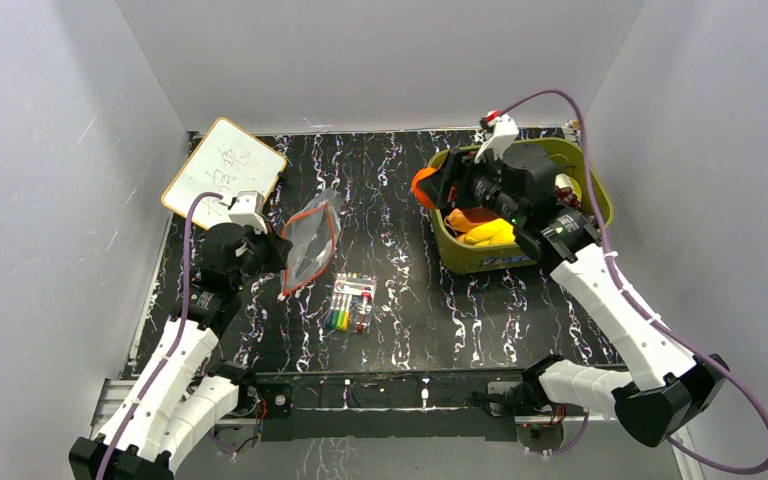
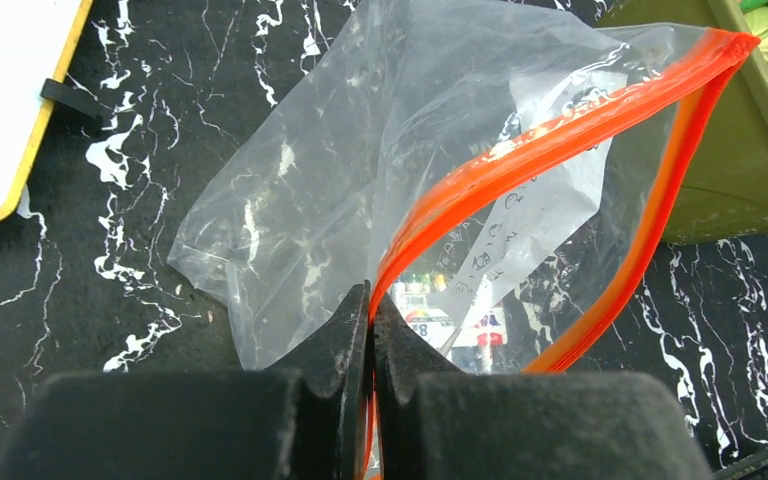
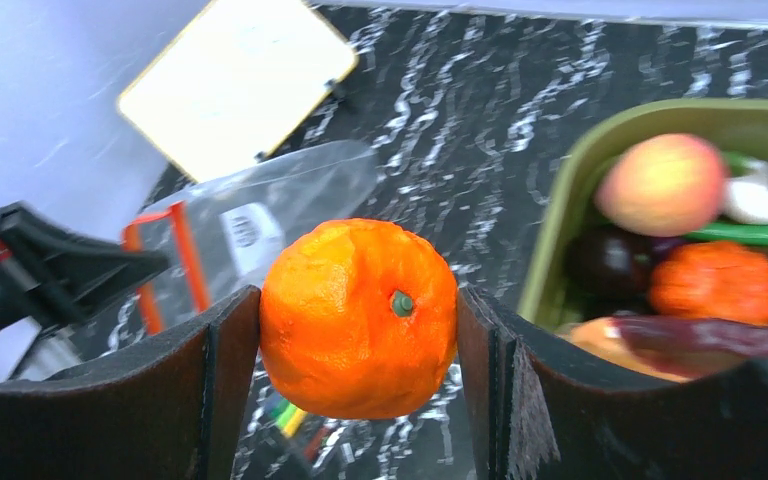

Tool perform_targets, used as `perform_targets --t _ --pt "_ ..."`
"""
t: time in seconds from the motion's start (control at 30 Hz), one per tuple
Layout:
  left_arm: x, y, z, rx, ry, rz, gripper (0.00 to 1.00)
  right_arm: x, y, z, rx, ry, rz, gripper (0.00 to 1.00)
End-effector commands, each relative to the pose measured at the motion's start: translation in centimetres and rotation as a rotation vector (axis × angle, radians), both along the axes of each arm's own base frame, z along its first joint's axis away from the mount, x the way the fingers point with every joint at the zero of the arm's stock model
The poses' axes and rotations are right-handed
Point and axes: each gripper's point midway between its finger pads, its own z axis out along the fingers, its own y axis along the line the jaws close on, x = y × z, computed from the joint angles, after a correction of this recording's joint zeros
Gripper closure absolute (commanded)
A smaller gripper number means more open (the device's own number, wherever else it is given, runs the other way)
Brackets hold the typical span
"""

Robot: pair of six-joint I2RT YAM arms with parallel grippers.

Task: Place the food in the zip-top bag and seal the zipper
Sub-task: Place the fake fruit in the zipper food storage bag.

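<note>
Right wrist shows your right gripper (image 3: 358,300) clamped on the orange toy (image 3: 350,330); the zip-top bag (image 3: 270,215) lies away to its left, zipper (image 2: 520,150) pinched by your left gripper (image 2: 371,312).

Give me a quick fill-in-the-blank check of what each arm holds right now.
1. The right gripper has its jaws clamped on a toy ____.
2. The left gripper is shut on the zip-top bag at its red-orange ____.
3. The mouth of that bag is ____.
4. The rest of the toy food lies in the olive-green ____.

Missing words: orange; zipper; open; bin.
</note>
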Motion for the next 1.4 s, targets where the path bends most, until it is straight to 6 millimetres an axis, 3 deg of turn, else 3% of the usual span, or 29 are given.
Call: perform_targets --t 0.0,0.27,0.4,0.57,0.67,0.9,1.27,1.37 --pt "0.3 -0.8 0.8 -0.046 -0.015 -0.017 1.0 -1.6 4.5 2.0 0.136 -0.04 0.108 0.58" --pt "0.0 -1.0 0.7 -0.036 -0.03 -0.042 1.0 -5.2 12.7 1.4 0.254 0.013 0.267 0.6" --pt "-0.3 -1.3 1.0 -0.051 -0.048 -0.064 1.0 -6.8 16.5 0.7 0.231 0.009 0.298 0.6" --pt "-0.7 -1.9 1.3 -0.069 -0.053 -0.096 1.0 -7.5 19.6 -0.1 0.222 0.005 0.306 0.6" --pt "-0.8 -2.1 1.8 -0.08 -0.069 -0.112 1.0 -6.7 20.5 -1.2 0.196 0.013 0.289 0.6" --pt "-1.4 -3.4 2.6 -0.114 -0.102 -0.194 1.0 -4.2 20.3 -3.1 0.145 -0.008 0.174 0.58" --pt "-1.7 -4.4 2.5 -0.138 -0.092 -0.251 1.0 -4.5 22.0 -2.8 0.372 0.12 0.151 0.59" --pt "-1.8 -4.7 2.7 -0.143 -0.096 -0.271 1.0 -3.9 21.9 -3.6 0.406 0.142 0.106 0.58"
